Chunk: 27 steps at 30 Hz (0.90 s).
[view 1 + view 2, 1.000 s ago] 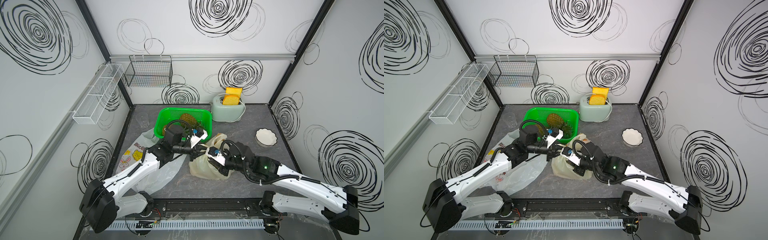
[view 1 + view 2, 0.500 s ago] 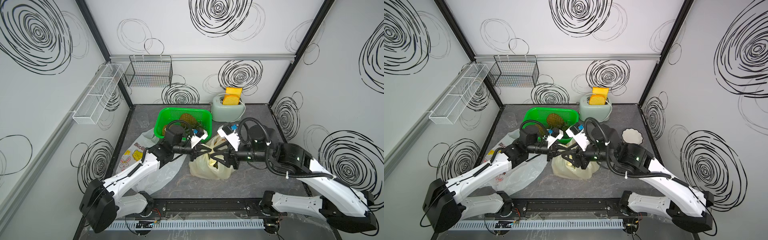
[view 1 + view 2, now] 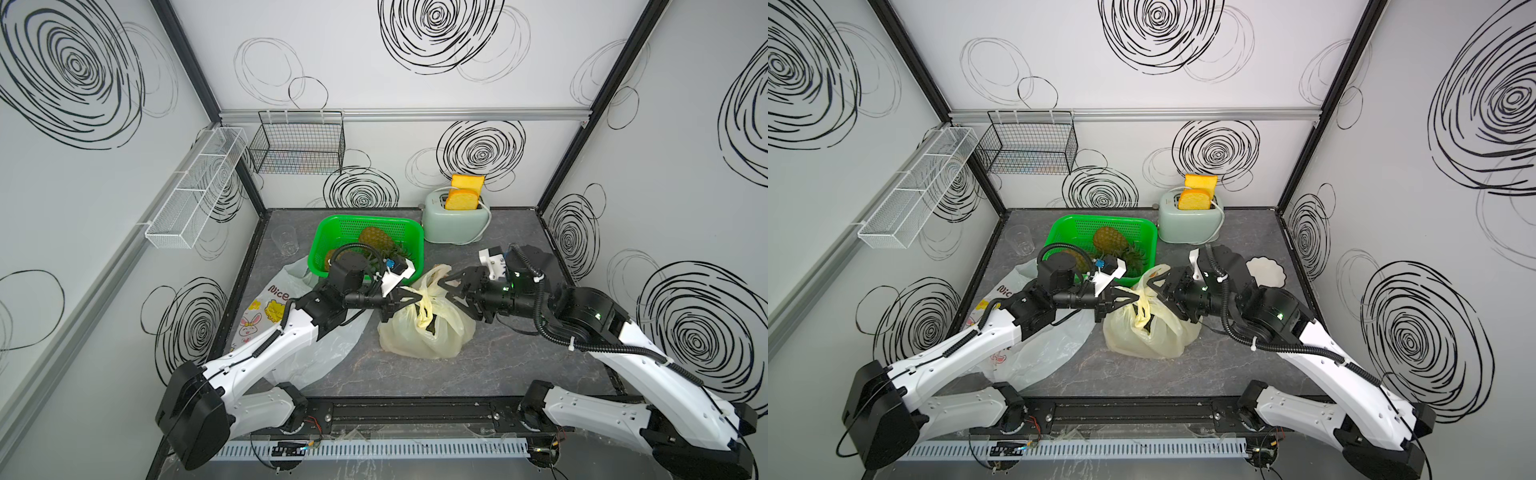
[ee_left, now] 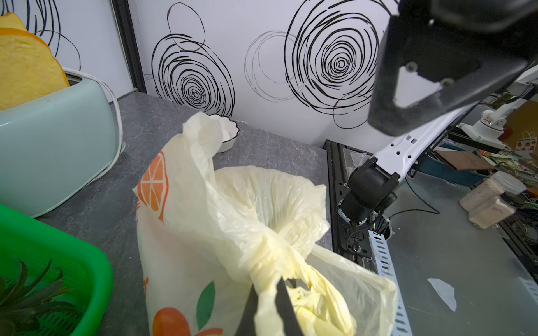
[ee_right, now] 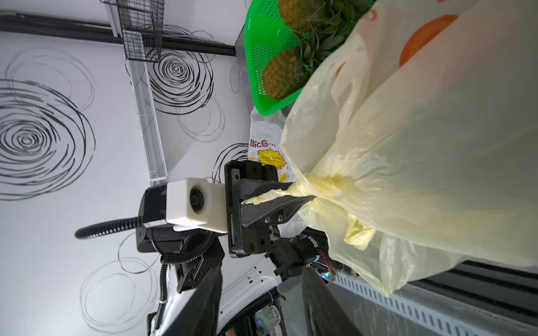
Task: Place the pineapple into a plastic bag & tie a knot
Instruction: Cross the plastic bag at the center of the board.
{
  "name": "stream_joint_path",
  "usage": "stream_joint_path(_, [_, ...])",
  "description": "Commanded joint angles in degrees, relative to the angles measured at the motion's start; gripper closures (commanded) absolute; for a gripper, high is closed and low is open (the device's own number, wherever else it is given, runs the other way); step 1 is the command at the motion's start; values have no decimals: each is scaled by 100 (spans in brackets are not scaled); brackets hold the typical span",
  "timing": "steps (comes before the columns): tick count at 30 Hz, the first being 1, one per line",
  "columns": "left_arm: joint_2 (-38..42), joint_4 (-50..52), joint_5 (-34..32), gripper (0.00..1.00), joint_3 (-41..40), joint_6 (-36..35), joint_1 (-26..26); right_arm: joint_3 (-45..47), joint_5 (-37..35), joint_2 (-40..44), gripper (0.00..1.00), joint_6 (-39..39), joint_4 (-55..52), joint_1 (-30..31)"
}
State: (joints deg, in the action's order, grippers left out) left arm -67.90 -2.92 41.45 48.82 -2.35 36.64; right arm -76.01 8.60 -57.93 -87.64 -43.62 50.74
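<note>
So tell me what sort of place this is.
Likely a robot test cell dressed as a kitchen counter: white panel walls printed with black swirls, a mint-green toaster with yellow bread slices, and a green plastic basket of pineapples.

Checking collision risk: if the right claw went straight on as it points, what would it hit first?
Likely the gathered top of the yellow bag, which the shut left claw pinches beyond; depth is unclear.

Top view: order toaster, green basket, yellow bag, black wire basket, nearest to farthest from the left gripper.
1. yellow bag, held in the left gripper
2. green basket, just behind
3. toaster, farther back
4. black wire basket, on back wall
</note>
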Motion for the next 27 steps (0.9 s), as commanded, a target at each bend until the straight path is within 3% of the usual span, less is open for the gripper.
stream_joint_path(1, [150,-351,-173,100,-49,-18,58,-51,-192,-183,47,-2509,-217,184])
stream_joint_path(3, [163,-361,-200,100,-56,-6,70,127,-279,-177,42,-3093,17,323])
stream_joint_path(10, [213,-411,-269,100,-74,19,96,885,-731,-109,41,-4161,709,612])
stream_joint_path(27, [267,-442,-252,100,-100,96,115,1559,-642,-530,32,-4293,2038,199])
